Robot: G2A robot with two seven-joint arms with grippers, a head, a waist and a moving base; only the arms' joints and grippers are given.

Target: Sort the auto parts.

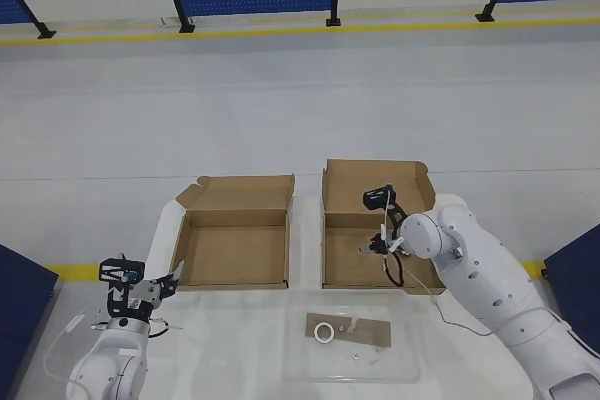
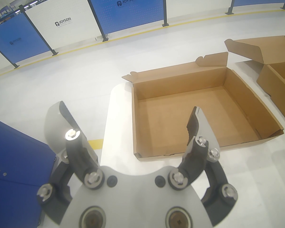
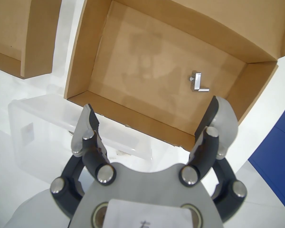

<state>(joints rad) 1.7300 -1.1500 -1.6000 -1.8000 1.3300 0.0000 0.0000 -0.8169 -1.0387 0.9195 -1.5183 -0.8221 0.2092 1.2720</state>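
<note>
Right gripper (image 3: 152, 106) and left gripper (image 2: 128, 107): both spread, empty.
Right over centre-right box (image 1: 375, 190), L-bracket (image 3: 198, 83) on its floor; left at lower left, near left box (image 1: 235, 215).

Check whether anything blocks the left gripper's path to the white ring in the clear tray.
Nothing visible does. Bare table lies between the open left gripper and the white ring; only the clear tray's near wall must be crossed from above.

Left box (image 1: 235, 255) & right box (image 1: 345, 250) open on top, lid flaps up at far side; only small L-bracket (image 3: 197, 81) on right box floor.
</note>
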